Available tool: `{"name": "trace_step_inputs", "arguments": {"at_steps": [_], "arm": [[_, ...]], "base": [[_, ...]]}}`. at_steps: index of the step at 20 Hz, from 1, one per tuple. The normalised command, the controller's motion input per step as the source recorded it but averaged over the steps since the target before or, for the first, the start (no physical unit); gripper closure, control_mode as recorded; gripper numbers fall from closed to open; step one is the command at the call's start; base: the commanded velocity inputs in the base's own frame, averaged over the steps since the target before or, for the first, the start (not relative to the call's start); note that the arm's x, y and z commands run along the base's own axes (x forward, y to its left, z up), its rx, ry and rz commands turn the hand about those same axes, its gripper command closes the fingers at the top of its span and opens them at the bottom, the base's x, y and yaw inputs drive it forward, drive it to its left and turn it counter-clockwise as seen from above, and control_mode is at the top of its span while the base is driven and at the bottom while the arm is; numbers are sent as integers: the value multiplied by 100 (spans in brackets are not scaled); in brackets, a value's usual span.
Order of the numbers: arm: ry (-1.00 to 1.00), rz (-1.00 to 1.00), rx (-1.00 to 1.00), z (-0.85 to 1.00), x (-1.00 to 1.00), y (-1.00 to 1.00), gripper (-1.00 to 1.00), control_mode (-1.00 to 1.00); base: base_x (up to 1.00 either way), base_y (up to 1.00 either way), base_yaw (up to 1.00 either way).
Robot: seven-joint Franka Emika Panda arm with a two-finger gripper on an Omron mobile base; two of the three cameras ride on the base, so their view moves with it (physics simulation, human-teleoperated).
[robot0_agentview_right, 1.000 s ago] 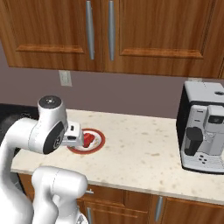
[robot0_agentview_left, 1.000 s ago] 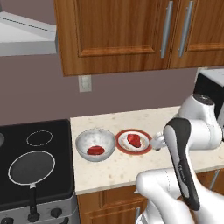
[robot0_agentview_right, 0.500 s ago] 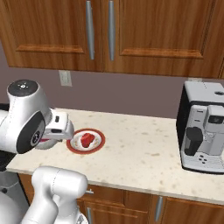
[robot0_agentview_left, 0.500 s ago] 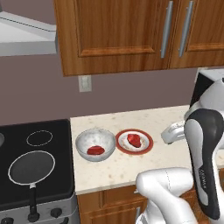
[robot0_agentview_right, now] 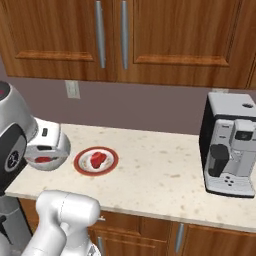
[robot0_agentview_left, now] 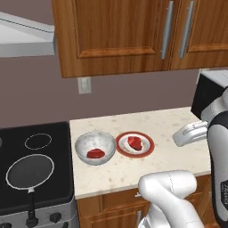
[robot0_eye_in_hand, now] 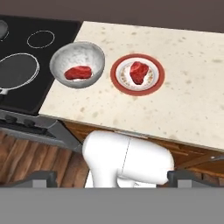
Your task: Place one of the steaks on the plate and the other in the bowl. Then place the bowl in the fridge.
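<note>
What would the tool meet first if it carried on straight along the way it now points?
Probably the robot's own white base, which sits dead ahead in the hand view. Beyond it lie the counter, plate and bowl, though depth is hard to judge.

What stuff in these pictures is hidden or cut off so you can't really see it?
- Bowl, right base view: the arm's white body covers most of it.
- Frying pan, hand view: its left side runs off the edge.
- Coffee machine, left base view: the arm and the right edge cut it off.
- Gripper, hand view: the grey band covers the tips' ends.
</note>
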Motion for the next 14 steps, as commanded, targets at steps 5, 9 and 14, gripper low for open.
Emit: {"name": "trace_step_inputs", "arguments": {"at_steps": [5,9,14], "arm": [[0,0,0,0,0,0,-100,100],[0,0,0,0,0,0,-100,100],[0,0,0,0,0,0,-100,100]], "base": [[-11,-59,-59],[3,-28,-92],[0,-1,-99]]}}
